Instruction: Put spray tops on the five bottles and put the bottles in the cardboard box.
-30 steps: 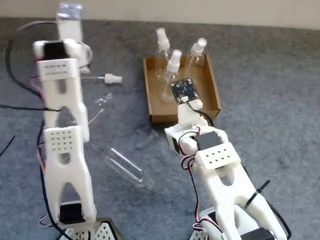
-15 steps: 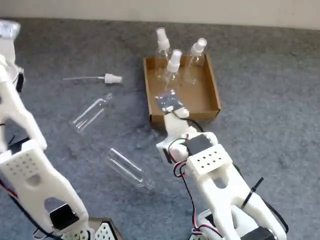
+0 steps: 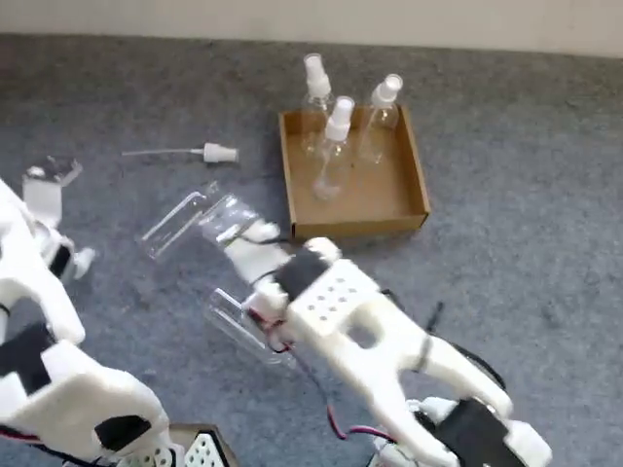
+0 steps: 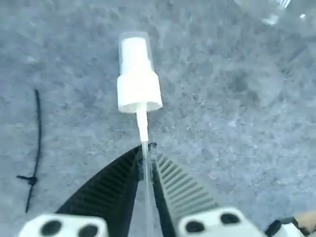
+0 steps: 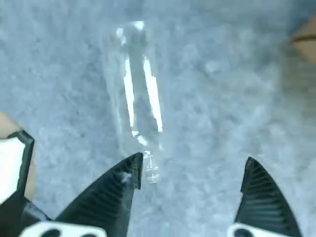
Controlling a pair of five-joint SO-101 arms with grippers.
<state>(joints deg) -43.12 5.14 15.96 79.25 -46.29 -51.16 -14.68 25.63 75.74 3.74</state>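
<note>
My left gripper [image 4: 147, 150] is shut on the thin tube of a white spray top [image 4: 139, 79], held just over the carpet at the left [image 3: 84, 258]. My right gripper [image 5: 192, 163] is open and hangs over a clear, topless bottle [image 5: 138, 94], whose neck lies by one finger; from above it is left of the box [image 3: 222, 219], by that bottle [image 3: 170, 226]. A second topless bottle [image 3: 238, 326] lies beyond the right gripper. Another spray top [image 3: 216, 153] lies on the carpet. The cardboard box [image 3: 414, 185] holds three topped bottles [image 3: 336, 141].
Grey carpet covers the table. A black cable tie [image 4: 34, 143] lies near the left gripper, and a clear bottle's edge [image 4: 276, 12] lies farther off. The right arm's body [image 3: 370, 341] spans the middle front. Open carpet lies right of the box.
My right arm swung left from the box's front edge to the topless bottle. My left arm drew back from the far left corner toward the front left.
</note>
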